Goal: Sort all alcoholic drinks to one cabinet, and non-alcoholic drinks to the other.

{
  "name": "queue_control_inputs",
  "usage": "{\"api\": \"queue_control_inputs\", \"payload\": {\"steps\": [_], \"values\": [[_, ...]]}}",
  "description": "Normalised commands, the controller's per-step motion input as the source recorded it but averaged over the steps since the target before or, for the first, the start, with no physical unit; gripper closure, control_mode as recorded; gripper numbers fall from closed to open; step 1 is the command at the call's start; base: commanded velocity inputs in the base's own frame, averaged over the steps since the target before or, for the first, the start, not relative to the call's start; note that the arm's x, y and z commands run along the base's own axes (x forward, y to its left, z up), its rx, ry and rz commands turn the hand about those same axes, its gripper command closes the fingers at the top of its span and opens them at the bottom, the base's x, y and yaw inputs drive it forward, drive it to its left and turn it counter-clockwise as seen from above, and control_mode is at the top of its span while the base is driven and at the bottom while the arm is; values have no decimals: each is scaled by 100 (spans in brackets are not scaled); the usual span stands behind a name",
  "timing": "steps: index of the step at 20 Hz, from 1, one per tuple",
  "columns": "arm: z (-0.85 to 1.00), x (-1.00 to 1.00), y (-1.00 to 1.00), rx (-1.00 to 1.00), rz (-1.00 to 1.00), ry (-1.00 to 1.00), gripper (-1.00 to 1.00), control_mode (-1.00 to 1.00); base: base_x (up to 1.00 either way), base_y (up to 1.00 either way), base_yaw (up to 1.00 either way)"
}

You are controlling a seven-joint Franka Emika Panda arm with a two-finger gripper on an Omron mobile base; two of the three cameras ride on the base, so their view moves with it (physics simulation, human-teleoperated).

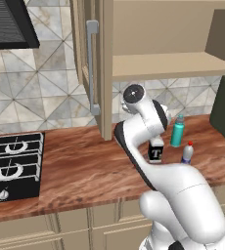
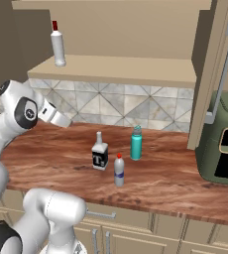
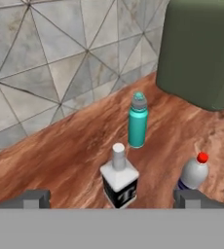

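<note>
Green appliance (image 2: 220, 144) at counter's right end, beside open cabinet door (image 2: 212, 74). Slender white bottle (image 2: 58, 45) upright on cabinet shelf (image 2: 121, 69). Gripper (image 3: 111, 198) empty, jaws wide apart, above wooden counter (image 2: 165, 183). T-label bottle (image 3: 119, 181) between fingertips, lower down; small red-capped bottle (image 3: 194, 171) just beside right tip; teal bottle (image 3: 138, 121) beyond. Bare counter left of bottles toward stove (image 1: 11, 163).

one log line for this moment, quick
pincer: open, empty | white bottle: on cabinet shelf | T bottle, teal bottle, small bottle: on counter
</note>
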Motion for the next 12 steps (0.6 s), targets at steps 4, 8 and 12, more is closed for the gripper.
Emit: {"api": "queue_control_inputs", "payload": {"steps": [4,8,12], "values": [[-29,16,-6,0,-14,1,-100,-100,0,0,0],[-29,19,-10,-2,-14,0,-100,-100,0,0,0],[-31,17,-13,-4,-15,0,-100,-100,0,0,0]]}}
